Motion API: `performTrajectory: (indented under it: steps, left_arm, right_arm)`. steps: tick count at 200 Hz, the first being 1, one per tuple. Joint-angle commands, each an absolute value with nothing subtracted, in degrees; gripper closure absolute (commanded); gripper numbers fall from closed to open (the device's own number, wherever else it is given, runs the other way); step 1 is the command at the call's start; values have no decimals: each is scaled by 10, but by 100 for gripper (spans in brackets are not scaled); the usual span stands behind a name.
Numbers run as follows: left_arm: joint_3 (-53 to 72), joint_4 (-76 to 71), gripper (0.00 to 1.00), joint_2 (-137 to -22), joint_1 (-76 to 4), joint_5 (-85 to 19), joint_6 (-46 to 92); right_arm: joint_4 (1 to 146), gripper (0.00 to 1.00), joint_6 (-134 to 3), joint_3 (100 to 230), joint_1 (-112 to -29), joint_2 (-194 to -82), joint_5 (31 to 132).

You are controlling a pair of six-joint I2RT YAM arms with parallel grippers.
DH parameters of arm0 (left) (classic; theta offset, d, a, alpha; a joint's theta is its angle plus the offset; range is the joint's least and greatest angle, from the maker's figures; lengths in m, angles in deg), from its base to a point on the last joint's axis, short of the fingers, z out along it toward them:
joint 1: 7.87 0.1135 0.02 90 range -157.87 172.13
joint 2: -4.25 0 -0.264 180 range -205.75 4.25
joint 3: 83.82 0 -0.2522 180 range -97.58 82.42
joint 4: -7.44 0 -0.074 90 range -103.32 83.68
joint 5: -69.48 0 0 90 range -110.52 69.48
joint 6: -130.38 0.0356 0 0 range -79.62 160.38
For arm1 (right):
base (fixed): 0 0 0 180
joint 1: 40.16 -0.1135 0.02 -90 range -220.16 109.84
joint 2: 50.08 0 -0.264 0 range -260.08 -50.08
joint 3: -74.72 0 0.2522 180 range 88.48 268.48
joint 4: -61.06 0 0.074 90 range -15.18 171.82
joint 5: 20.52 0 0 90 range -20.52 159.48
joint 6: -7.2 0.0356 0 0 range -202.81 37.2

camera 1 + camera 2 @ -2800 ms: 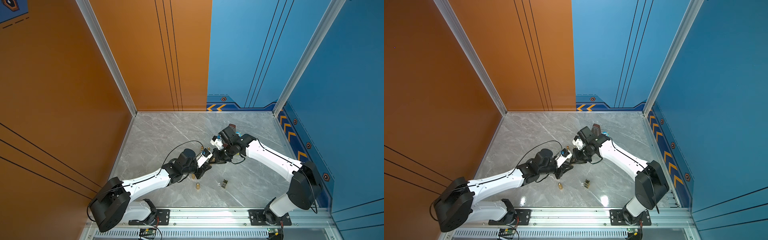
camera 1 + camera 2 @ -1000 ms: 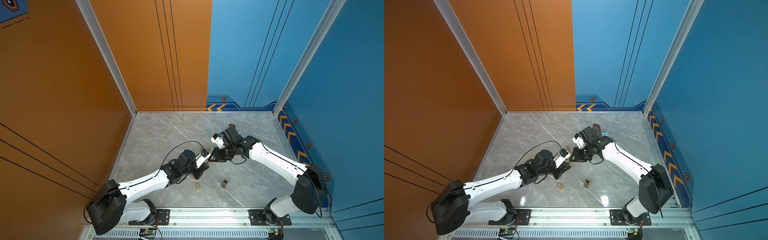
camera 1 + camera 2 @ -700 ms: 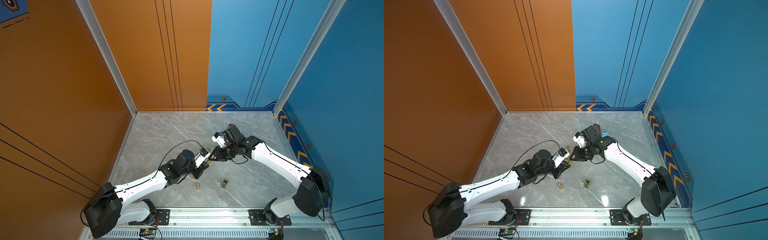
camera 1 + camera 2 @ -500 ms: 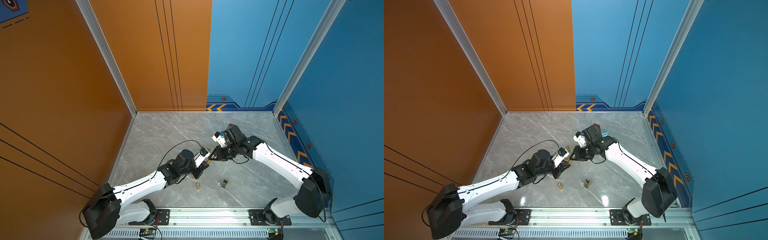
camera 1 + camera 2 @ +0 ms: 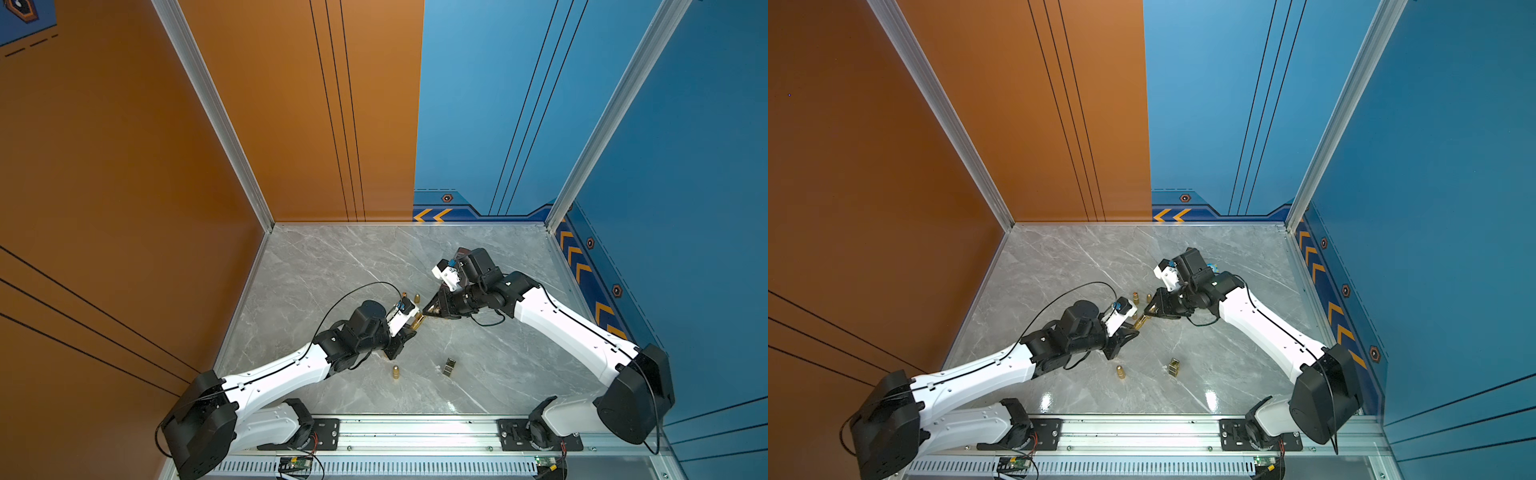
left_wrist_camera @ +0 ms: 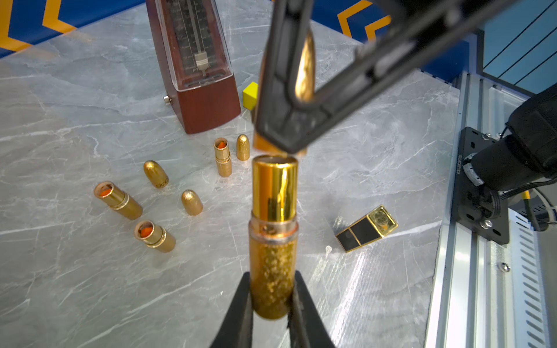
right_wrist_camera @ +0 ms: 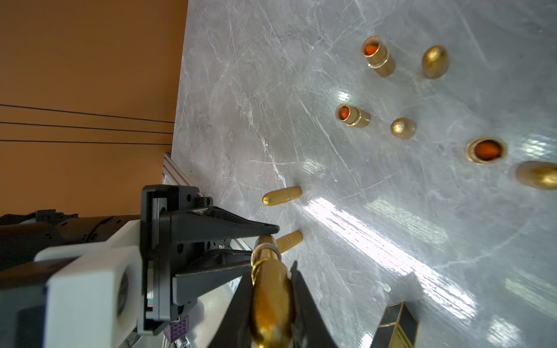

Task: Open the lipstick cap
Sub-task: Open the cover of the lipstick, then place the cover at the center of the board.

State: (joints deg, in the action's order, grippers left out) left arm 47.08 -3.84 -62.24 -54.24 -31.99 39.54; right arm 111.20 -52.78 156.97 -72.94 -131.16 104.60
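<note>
Lipstick (image 6: 273, 192) off the grey marble counter (image 5: 332, 266), held in the air about mid-counter between the two arms. Left hand (image 6: 271, 278) pinches its glitter-gold lower body, one black finger on each side. The polished gold inner tube above the copper-toned collar is fully exposed. Cap (image 7: 271, 301) is off the tube and in line with it, rim right at the tube's end; cannot tell whether the two touch there. Right hand (image 7: 271, 281) is clamped on the cap, fingers pressed to its two sides. In both top views the two hands meet tip to tip, the gold tube bridging them. Nothing legible on the lipstick or the cap. On the counter behind them: wooden metronome (image 6: 196, 69) with a clear front, graduated scale and a line of lettering below the pendulum weight, too blurred to read. Yellow cube (image 6: 250, 93) sits just beside its base. Uncapped gold lipsticks (image 6: 117, 200), three counted, each with an orange-red stick showing in the mouth. Three loose bullet-shaped caps (image 6: 192, 202) lie among them; one carries small dark print, not readable. Black-and-gold square lipstick (image 6: 366, 229) stands upright nearer the rail (image 6: 470, 271), a round embossed emblem on its gold end, detail unreadable. Closed gold lipstick (image 5: 396, 372) lies apart, near the front edge. White print on the black arm mount at the rail is too small to read.
</note>
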Motion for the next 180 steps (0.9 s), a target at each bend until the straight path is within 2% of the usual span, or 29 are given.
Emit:
performTrajectory:
  steps: [1,44,128,180]
  left_arm:
    - [482,-66,100,-604,-538,-301,399]
    - [493,-66,100,-573,-535,-276,395]
    - [529,-63,100,-521,-519,-230,372]
    - [557,-47,100,-497,-508,-220,343]
  right_arm:
    - [1117,79,-526,1558,-724,-1297,1026]
    - [1117,79,-526,1547,-724,-1296,979]
    - [1126,79,-526,1545,-827,-1368,751]
    - [1097,79,-505,1554,-861,-1436,701]
